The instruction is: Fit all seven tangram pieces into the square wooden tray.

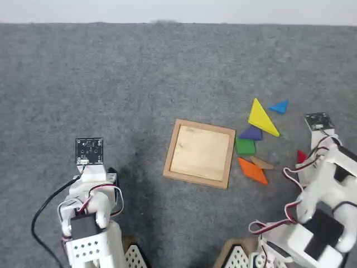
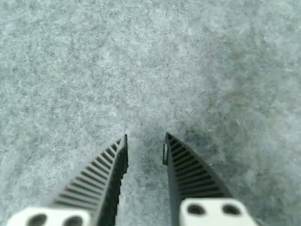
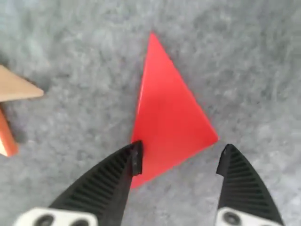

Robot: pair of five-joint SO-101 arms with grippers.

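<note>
The wooden tray [image 1: 199, 153] lies flat on the grey tabletop [image 1: 111, 72]. The yellow triangle [image 1: 262, 117], blue triangle [image 1: 279, 106], purple piece [image 1: 251, 133], green square [image 1: 245, 146], orange piece [image 1: 252, 170] and tan piece [image 1: 262, 163] are clustered beside it. The red triangle [image 3: 169, 113] lies farther out (apart from the cluster), between the right arm's released jaws. The left arm's jaws, slightly parted, hang over bare tabletop.
</note>
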